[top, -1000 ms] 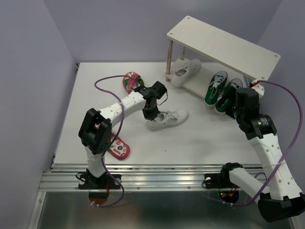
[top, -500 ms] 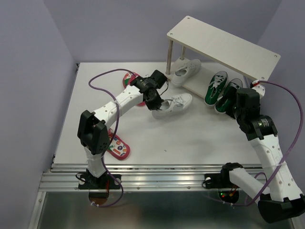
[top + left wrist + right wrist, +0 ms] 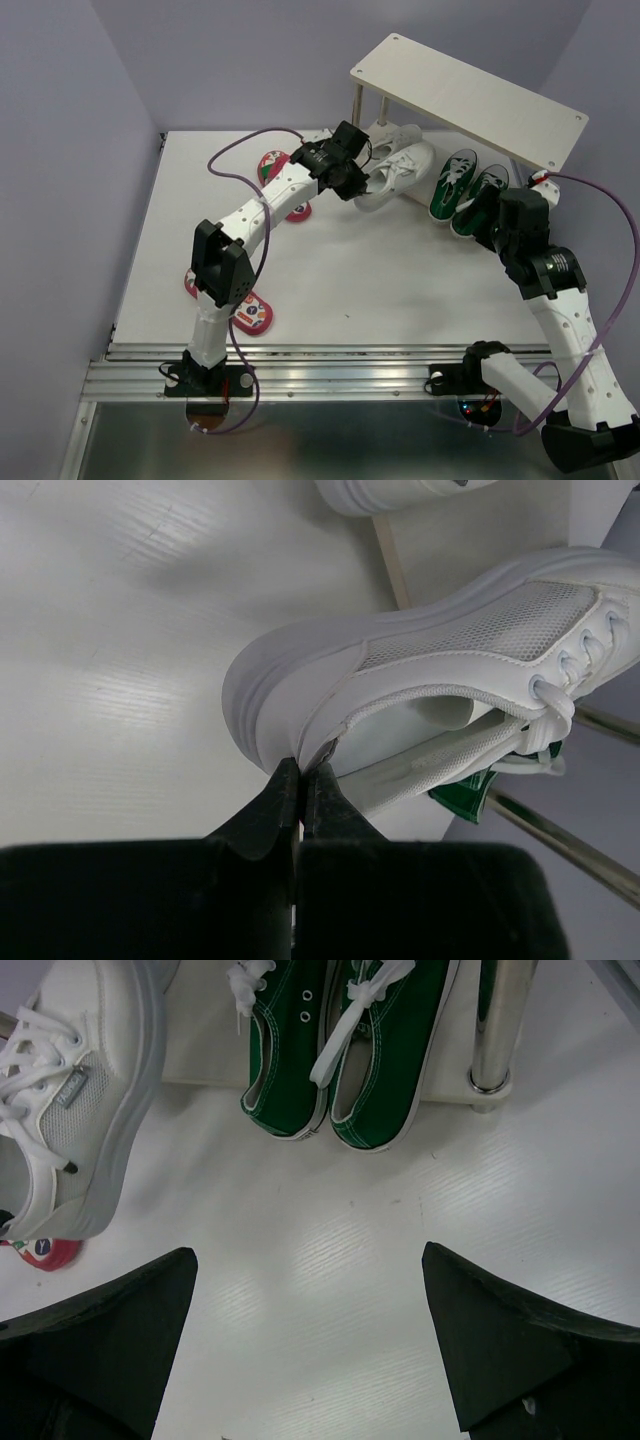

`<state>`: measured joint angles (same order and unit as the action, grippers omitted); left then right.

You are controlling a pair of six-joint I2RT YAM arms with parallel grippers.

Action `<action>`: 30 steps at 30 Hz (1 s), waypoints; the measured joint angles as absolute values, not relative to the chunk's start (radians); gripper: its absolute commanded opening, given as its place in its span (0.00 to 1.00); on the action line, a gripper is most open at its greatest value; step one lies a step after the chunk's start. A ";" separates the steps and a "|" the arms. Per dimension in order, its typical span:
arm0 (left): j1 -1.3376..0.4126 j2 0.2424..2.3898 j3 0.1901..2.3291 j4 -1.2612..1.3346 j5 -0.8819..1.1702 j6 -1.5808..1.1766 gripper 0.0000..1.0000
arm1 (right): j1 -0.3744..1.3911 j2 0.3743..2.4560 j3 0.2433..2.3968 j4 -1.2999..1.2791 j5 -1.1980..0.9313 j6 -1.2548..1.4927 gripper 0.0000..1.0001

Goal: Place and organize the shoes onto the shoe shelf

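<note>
My left gripper [image 3: 357, 181] is shut on the heel of a white sneaker [image 3: 402, 166] and holds it at the front left of the shoe shelf [image 3: 470, 95], toe towards the lower tier. In the left wrist view my gripper [image 3: 302, 775] pinches the heel collar of that sneaker [image 3: 450, 650]. The second white sneaker [image 3: 386, 134] lies on the lower tier behind it. Two green sneakers [image 3: 455, 180] stand side by side on the lower tier and also show in the right wrist view [image 3: 340, 1040]. My right gripper [image 3: 310, 1345] is open and empty above the table in front of them.
One red-pink flip-flop [image 3: 272, 165] lies at the back left, partly under the left arm. The other flip-flop [image 3: 250, 312] lies near the front left by the arm base. A metal shelf post [image 3: 497, 1030] stands right of the green sneakers. The top board holds nothing.
My left arm has carried the white sneaker from the middle of the table back and to the right, up to the shelf's lower tier. The right arm has barely moved.
</note>
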<state>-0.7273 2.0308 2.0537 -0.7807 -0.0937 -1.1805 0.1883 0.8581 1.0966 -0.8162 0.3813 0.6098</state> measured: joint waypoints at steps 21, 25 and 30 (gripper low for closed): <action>-0.727 2.202 2.178 -0.654 -0.015 -1.400 0.00 | 0.188 0.870 1.097 -0.833 0.385 0.606 1.00; -0.727 2.245 2.225 -0.625 -0.011 -1.431 0.00 | 0.188 0.875 1.097 -0.834 0.385 0.605 1.00; -0.727 2.295 2.254 -0.591 -0.008 -1.453 0.00 | 0.188 0.884 1.098 -0.837 0.385 0.605 1.00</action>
